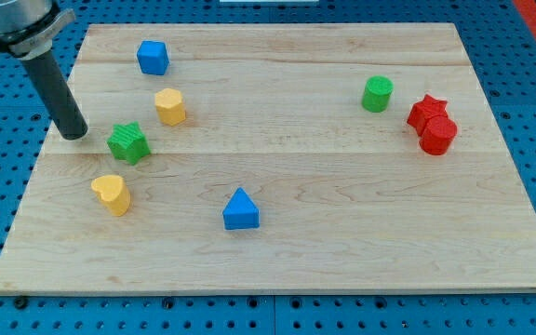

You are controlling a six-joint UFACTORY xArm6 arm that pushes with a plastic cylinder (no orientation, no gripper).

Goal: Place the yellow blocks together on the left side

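We see our dark rod coming down from the view's top left, and my tip (73, 134) rests on the wooden board (342, 251) near its left edge; being a plain rod, it has nothing to open or close and holds nothing, touching no block. Just to the right of my tip sits the green star block (128, 142), close beside it but apart. The two yellow blocks lie on the board's left part with the green star between them: the yellow hexagonal block (169, 106) is above and to the right of the star, and the yellow heart-shaped block (111, 194) is below and slightly left of it, so the pair are near each other yet not touching. A blue cube (153, 57) stands toward the view's top, above the yellow hexagonal block. A blue triangular block (240, 209) sits lower, near the board's middle. Well apart on the right side we find a green cylinder (377, 94), and beyond it a red star block (426, 110) touching a red round block (437, 135) just below it.
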